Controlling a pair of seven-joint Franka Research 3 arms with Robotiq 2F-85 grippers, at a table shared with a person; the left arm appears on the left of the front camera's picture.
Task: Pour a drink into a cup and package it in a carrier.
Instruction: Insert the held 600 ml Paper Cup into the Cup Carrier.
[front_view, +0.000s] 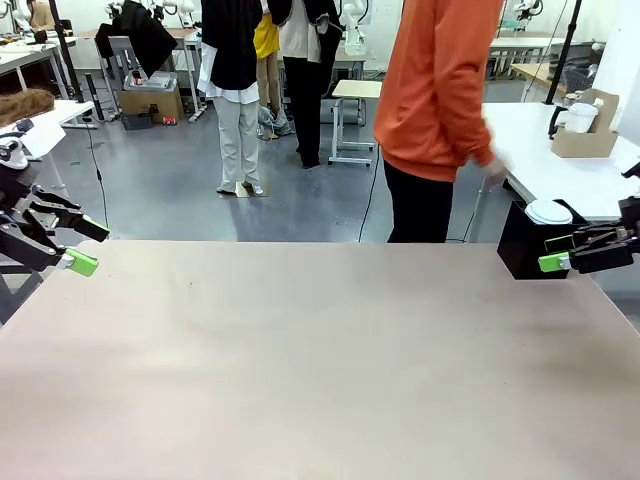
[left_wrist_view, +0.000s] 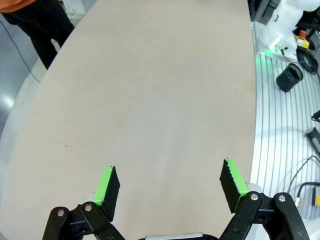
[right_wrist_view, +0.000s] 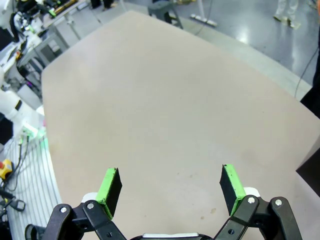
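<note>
- A wide beige table (front_view: 320, 360) lies between the two robot arms.
- The left gripper (front_view: 88, 246) hovers over the table's far left edge, jaws spread wide, nothing between its green pads (left_wrist_view: 107, 186).
- The right gripper (front_view: 556, 253) hovers over the far right edge, jaws likewise wide apart and holding nothing, with bare tabletop between its pads (right_wrist_view: 110, 185).
- Just behind the right gripper a black box (front_view: 522, 245) sits at the table's far right corner, with a short white lidded cup (front_view: 548, 212) at its top.
- A person in an orange top (front_view: 435, 85) stands beyond the far edge, right of centre, hand (front_view: 495, 172) near a white side table (front_view: 560, 165).
- On that side table, far right, stands the brown cardboard carrier (front_view: 585, 130) with a white cup (front_view: 580, 117) in it.
</note>
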